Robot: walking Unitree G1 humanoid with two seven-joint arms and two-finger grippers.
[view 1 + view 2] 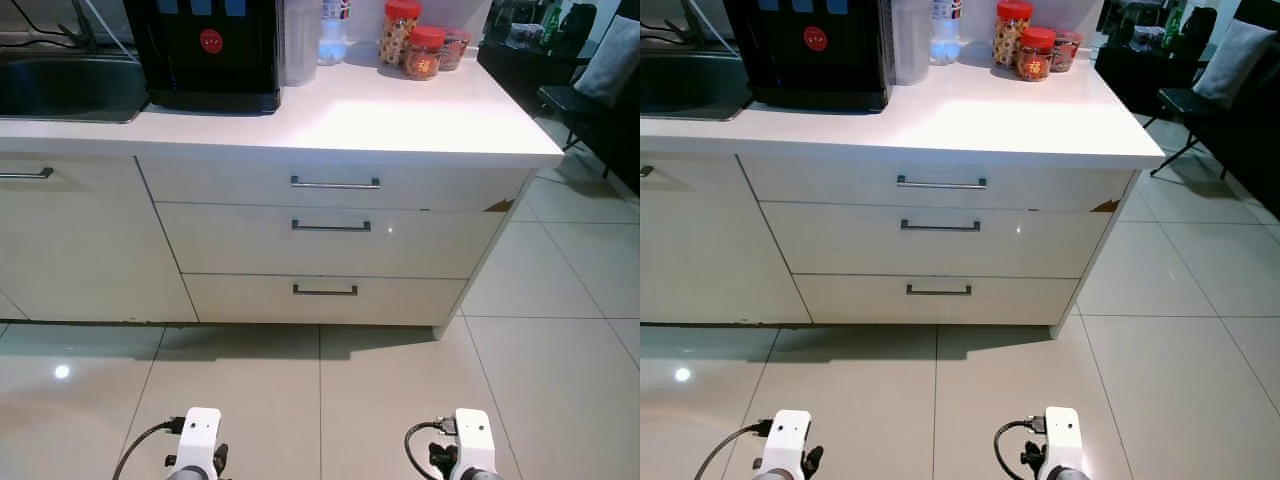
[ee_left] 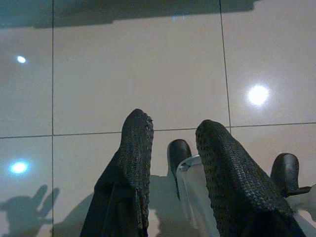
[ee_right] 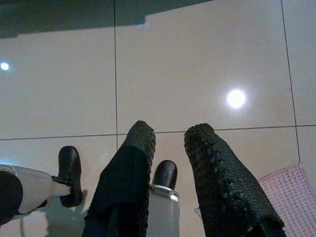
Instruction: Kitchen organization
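Left gripper (image 2: 173, 133): hangs low over the pale tiled floor (image 1: 560, 300); its two black fingers (image 2: 136, 148) stand apart with nothing between them.
Right gripper (image 3: 170, 136): hangs low over the same floor, fingers parted and holding nothing; a corner of pink waffle cloth (image 3: 286, 190) lies on the tiles just beside it.
Robot feet: a black shoe tip (image 3: 164, 174) shows between the right gripper's fingers, and another dark foot (image 2: 177, 153) between the left gripper's.
Wrists: two white wrist housings (image 1: 197, 432) sit at the near edge of the head views, well apart, each with a black cable.
Sink (image 1: 60, 85): steel basin set into the far left of the bench.
Cupboard door: left of the drawers, with one bar handle (image 1: 25, 174).
Black dispenser (image 1: 205, 50): stands on the bench just right of the sink, a red round mark on its front.
Drawers: three stacked below the bench, all shut, each with a bar handle; top (image 1: 335, 183), middle (image 1: 330, 226), bottom (image 1: 324, 290).
Bench (image 1: 400, 120): white top, bare in the near right part.
Water bottle (image 1: 333, 30): upright, behind and right of the dispenser.
Red-lidded jars (image 1: 424, 50): grouped at the back right of the bench, near the bottle.
Dark chair (image 1: 585, 85): far right, beyond the bench end.
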